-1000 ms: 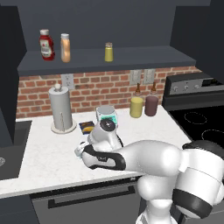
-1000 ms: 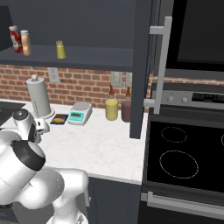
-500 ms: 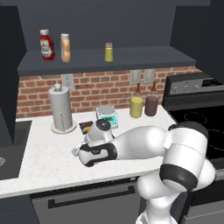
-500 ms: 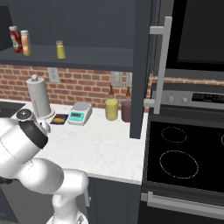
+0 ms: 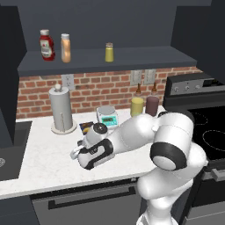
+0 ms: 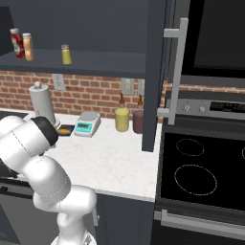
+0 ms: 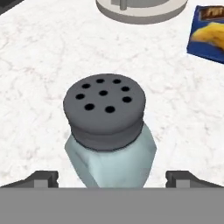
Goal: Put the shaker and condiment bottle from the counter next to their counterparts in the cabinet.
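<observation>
The pale blue-grey shaker (image 7: pixel 109 153) with its holed grey cap stands upright on the white counter, close under the hand. My gripper (image 7: pixel 111 179) is open, one fingertip on each side of the shaker's body with a small gap on both sides. In the left base view the gripper (image 5: pixel 78 154) hangs low over the counter's front left part. On the dark cabinet shelf (image 5: pixel 132 59) the orange condiment bottle (image 5: pixel 65 47) stands right beside the red ketchup bottle (image 5: pixel 46 45). The yellow-green shaker (image 5: pixel 109 52) stands alone further right on that shelf.
A paper towel holder (image 5: pixel 60 110), a blue packet (image 7: pixel 205 33) and a small scale (image 5: pixel 107 116) stand behind the hand. A yellow jar (image 5: pixel 137 106) and a dark jar (image 5: pixel 152 105) sit by the brick wall. The stove (image 6: pixel 201 167) lies to the right, a sink (image 5: pixel 9 154) to the left.
The hand has swung away from the scale, forward and down toward the counter's front left, and the arm's elbow has risen up and in toward the centre.
</observation>
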